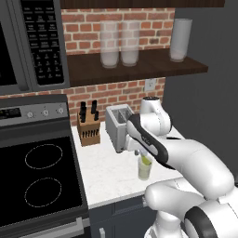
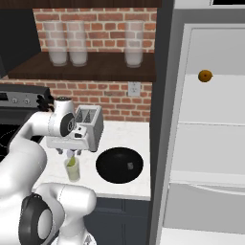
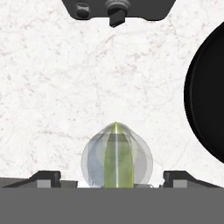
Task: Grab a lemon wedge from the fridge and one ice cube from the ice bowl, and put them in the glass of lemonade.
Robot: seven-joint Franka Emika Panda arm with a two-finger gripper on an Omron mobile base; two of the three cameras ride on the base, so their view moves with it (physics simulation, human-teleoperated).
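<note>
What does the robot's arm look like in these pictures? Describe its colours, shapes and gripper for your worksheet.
The arm has glossy white, rounded segments with dark grey bands at the joints and a dark strip along the forearm. It ends in a pale grey gripper with two small dark fingertips. No cables show.

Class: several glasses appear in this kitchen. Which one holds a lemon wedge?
The small tumbler on the counter, under the claw. A yellow-green wedge stands in it; the frosted glasses on the shelf are taller and hold none.
</note>
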